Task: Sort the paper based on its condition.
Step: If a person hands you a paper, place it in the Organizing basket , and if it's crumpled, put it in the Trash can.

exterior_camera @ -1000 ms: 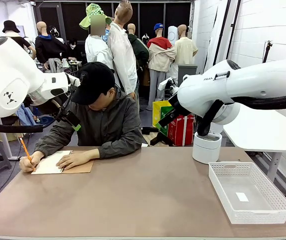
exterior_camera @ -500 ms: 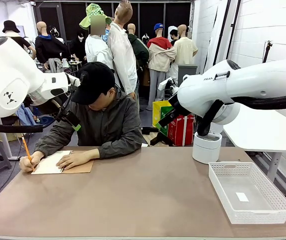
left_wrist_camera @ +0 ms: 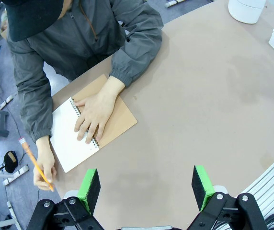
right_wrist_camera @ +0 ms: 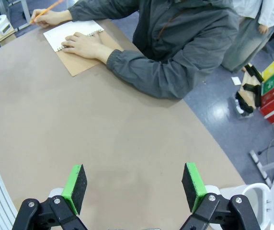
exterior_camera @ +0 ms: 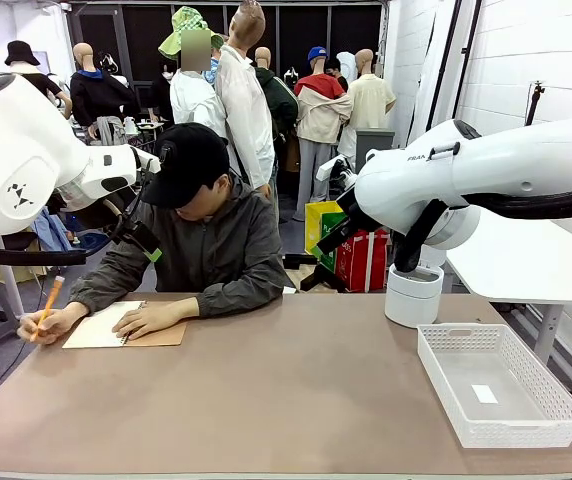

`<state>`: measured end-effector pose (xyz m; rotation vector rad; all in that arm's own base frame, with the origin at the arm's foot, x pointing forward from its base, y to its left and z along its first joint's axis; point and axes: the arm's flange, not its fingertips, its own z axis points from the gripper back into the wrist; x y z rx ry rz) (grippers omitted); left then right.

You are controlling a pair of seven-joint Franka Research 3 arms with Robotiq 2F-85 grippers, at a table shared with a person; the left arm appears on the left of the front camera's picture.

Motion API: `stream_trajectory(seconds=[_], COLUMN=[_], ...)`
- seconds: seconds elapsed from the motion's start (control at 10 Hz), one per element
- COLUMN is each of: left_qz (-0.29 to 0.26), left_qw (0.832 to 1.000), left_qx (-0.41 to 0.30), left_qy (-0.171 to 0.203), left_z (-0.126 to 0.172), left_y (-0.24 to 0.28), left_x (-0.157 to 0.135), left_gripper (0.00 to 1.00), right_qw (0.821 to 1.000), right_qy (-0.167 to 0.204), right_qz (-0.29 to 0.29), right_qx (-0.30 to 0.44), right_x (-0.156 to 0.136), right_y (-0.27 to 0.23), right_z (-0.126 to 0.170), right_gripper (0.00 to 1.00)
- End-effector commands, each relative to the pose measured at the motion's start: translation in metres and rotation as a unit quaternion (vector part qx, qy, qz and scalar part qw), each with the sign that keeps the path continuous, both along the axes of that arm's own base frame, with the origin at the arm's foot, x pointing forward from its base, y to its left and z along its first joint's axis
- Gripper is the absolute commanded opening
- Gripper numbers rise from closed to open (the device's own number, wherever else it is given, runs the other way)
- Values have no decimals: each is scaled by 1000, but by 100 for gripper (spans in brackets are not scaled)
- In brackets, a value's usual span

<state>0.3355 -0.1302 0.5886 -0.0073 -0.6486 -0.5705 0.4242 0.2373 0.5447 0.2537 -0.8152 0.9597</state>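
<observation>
Since a moment ago: pencil (exterior_camera: 48, 297) tipped from near-upright to a slant, the person's writing hand (exterior_camera: 54, 322) shifted slightly toward the worktop's edge; arms, basket and notebook unchanged.

Item 1 — left claw (left_wrist_camera: 146, 188). Green pads set wide apart, nothing between them, hanging above the bare worktop (left_wrist_camera: 213, 105) near the robot's side.

Item 2 — right claw (right_wrist_camera: 134, 184). Pads likewise spread wide and empty, above bare worktop.

Item 3 — basket (exterior_camera: 499, 385). White, perforated walls, sits on the worktop at the robot's right, near side. Contents: one small white label (exterior_camera: 484, 394) lying flat on its floor; no sheets in it.

Item 4 — paper (left_wrist_camera: 70, 139). White sheet, still the open page of a spiral notebook (left_wrist_camera: 113, 115) with a brown cardboard cover, lying flat at the far left of the worktop in front of the person. One hand (left_wrist_camera: 93, 115) rests flat across the page and the spiral binding; the other holds the pencil just off the page's outer edge. Handling, as judged: very light, limp, easily creased or torn, hard to lift from a flat surface. Best taken by a free edge or corner, or received when held out, with a gentle pinch. Not yet loose for sorting.

Item 5 — white cylindrical pot (exterior_camera: 413, 294). Far right of worktop, beyond the basket; contents cannot be told.
</observation>
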Motion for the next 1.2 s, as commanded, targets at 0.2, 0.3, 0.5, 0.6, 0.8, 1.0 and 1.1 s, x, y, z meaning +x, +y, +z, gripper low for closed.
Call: stream_trajectory(seconds=[0.2, 0.3, 0.5, 0.6, 0.8, 1.0, 1.1], left_qz=[1, 1, 1, 1, 1, 1, 1], left_qw=[1000, 1000, 1000, 1000, 1000, 1000, 1000], left_qx=[0, 0, 0, 0, 0, 0, 0], left_qy=[1, 1, 1, 1, 1, 1, 1], left_z=[1, 1, 1, 1, 1, 1, 1], left_y=[0, 0, 0, 0, 0, 0, 0], left_x=[1, 1, 1, 1, 1, 1, 1], left_gripper=[100, 100, 100, 100, 100, 100, 100], right_qw=[1000, 1000, 1000, 1000, 1000, 1000, 1000], right_qy=[0, 0, 0, 0, 0, 0, 0], right_qz=[-1, -1, -1, -1, -1, -1, -1], right_qx=[1, 1, 1, 1, 1, 1, 1], right_x=[0, 0, 0, 0, 0, 0, 0], right_y=[0, 0, 0, 0, 0, 0, 0], right_z=[0, 0, 0, 0, 0, 0, 0], right_gripper=[100, 100, 100, 100, 100, 100, 100])
